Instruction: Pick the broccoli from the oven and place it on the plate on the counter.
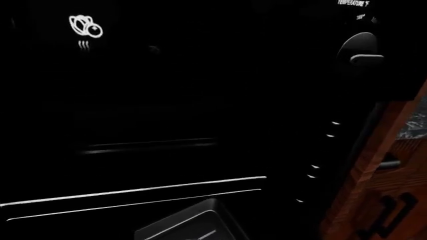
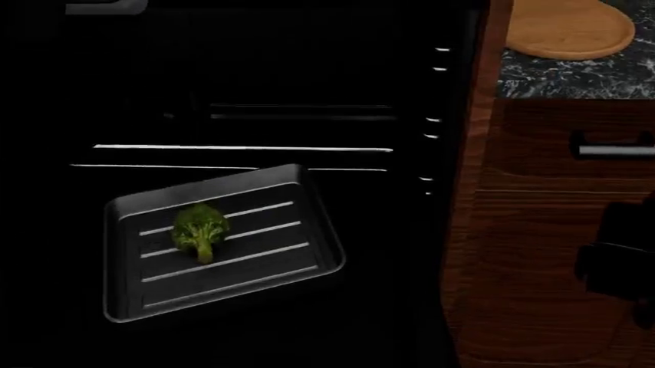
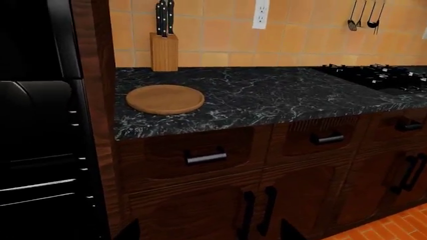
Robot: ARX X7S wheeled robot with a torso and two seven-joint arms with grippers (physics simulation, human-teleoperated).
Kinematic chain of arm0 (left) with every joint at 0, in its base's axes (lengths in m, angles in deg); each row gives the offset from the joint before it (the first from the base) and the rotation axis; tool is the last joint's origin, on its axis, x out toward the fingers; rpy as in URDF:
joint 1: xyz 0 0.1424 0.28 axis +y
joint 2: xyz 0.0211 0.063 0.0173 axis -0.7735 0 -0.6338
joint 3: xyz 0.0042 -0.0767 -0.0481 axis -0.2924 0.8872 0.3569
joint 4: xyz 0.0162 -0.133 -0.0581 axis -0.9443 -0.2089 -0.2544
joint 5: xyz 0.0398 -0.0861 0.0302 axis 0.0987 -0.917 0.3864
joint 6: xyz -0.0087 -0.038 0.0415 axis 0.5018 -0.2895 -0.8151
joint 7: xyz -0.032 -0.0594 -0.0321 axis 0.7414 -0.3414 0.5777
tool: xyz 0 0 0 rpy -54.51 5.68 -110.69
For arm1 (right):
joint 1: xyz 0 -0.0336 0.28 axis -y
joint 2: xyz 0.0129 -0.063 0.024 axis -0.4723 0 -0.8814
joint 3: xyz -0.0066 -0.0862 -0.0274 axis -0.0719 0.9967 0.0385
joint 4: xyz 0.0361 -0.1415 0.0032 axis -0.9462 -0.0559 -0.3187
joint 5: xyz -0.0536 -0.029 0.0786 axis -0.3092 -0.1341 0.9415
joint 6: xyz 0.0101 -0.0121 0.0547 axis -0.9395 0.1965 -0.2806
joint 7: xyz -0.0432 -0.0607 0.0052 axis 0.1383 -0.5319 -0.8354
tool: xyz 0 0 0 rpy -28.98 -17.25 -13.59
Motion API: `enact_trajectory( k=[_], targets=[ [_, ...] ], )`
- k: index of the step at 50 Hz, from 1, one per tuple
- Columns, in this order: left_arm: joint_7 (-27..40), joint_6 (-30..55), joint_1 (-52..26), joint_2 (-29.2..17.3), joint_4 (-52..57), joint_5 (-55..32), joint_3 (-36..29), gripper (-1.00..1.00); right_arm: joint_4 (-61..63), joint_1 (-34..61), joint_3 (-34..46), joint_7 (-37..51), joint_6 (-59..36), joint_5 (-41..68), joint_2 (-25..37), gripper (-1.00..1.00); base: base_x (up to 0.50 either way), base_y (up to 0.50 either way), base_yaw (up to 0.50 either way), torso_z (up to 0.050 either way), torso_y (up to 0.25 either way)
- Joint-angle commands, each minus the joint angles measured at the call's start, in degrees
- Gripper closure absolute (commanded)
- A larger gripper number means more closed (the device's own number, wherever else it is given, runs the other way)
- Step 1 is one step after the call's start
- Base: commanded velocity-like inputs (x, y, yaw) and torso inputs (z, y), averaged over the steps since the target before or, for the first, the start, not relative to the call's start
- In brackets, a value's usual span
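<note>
Centrally, broccoli (image 2: pixel 199 230) sits on tray (image 2: pixel 307 230), away from its edges.

Small green broccoli (image 2: pixel 199 230) floret, bumpy dark crown and paler stalk pointing near, lying inside the black oven (image 2: pixel 256 92) cavity — round light-wood plate (image 3: pixel 165 98) flat on the veined black marble counter (image 3: pixel 280 97), to the oven's right — bare.

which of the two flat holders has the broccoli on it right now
The dark grey ridged baking tray inside the oven; the broccoli lies on it. The round wooden plate on the counter is bare.
</note>
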Motion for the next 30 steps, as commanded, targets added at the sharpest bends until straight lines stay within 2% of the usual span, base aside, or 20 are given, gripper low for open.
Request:
enact_trajectory(
  k=[1,24,30],
  targets=[
    [-0.4,-0.1,-0.6,0.4,-0.4,1.8,-0.4,-1.0,0.4,-0.1,-0.8,-0.6,1.0,1.1,-0.1,-1.0,0.26,0.0,0.0,0.0,0.0],
    [0.2,-1.0,-0.1,0.4,-0.9,1.2,-1.6,-1.0,1.4,-4.4,-3.1,-3.2,3.8,-0.3,0.9,-1.0,0.26,0.0,0.0,0.0,0.0],
    [0.5,-0.8,0.5,0.1,-0.4,0.8,-1.4,-1.0,1.3,-4.7,-3.1,-1.9,4.0,0.3,1.1,-1.0,0.1,0.0,0.0,0.0,0.0]
  ],
)
